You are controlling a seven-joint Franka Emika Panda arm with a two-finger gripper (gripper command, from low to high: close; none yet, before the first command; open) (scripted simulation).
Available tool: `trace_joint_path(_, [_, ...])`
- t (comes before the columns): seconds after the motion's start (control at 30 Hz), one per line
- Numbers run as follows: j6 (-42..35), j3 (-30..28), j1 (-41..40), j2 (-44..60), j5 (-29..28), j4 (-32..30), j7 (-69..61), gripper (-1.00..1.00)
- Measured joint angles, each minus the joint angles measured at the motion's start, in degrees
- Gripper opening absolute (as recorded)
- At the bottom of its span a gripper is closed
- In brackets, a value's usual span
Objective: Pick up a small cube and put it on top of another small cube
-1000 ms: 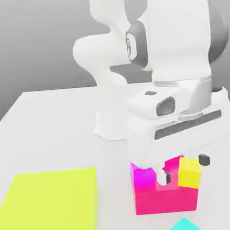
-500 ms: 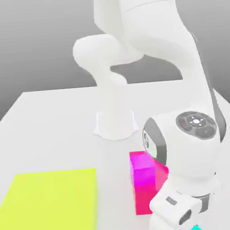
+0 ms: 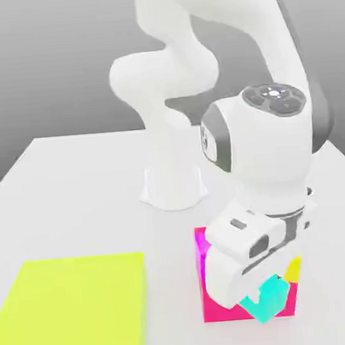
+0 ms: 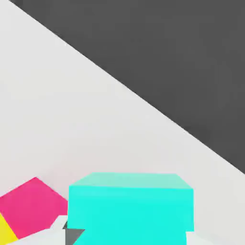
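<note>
My gripper [image 3: 264, 298] is shut on the small cyan cube [image 3: 267, 304] and holds it tilted in the air, in front of the pink block [image 3: 215, 309]. In the hand view the cyan cube [image 4: 131, 208] sits close up between the fingers, with the pink block [image 4: 31, 201] beside it. A yellow cube [image 3: 293, 269] rests on the pink block, on the exterior view's right, mostly hidden behind my hand. A sliver of a magenta cube [image 3: 201, 243] shows on the block's other side.
A large flat lime-yellow slab [image 3: 73, 309] lies on the white table [image 3: 75, 198] at the exterior view's left. The arm's white base [image 3: 173, 186] stands at the back centre. The table's far edge [image 4: 143, 103] runs against dark background.
The hand dropped from above the pink block to the cyan cube at the table's front, shut on it, and has now lifted it off the table.
</note>
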Motion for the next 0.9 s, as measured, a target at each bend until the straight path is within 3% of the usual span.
trace_joint_path(0.27, [-5.8, 0.4, 2.8, -16.6, 5.4, -11.3, -4.4, -1.0])
trace_joint_path(0.63, [-13.1, 5.7, 8.8, -39.0, 5.7, -25.1, -5.1, -1.0])
trace_joint_path(0.83, [-0.7, 7.5, 8.8, -30.6, 6.2, -29.0, -5.1, -1.0])
trace_joint_path(0.87, [0.8, 7.7, 8.7, -29.4, 6.3, -29.3, -5.0, 1.0])
trace_joint_path(0.9, [0.8, 7.7, 8.7, -29.4, 6.3, -29.3, -5.0, 1.0])
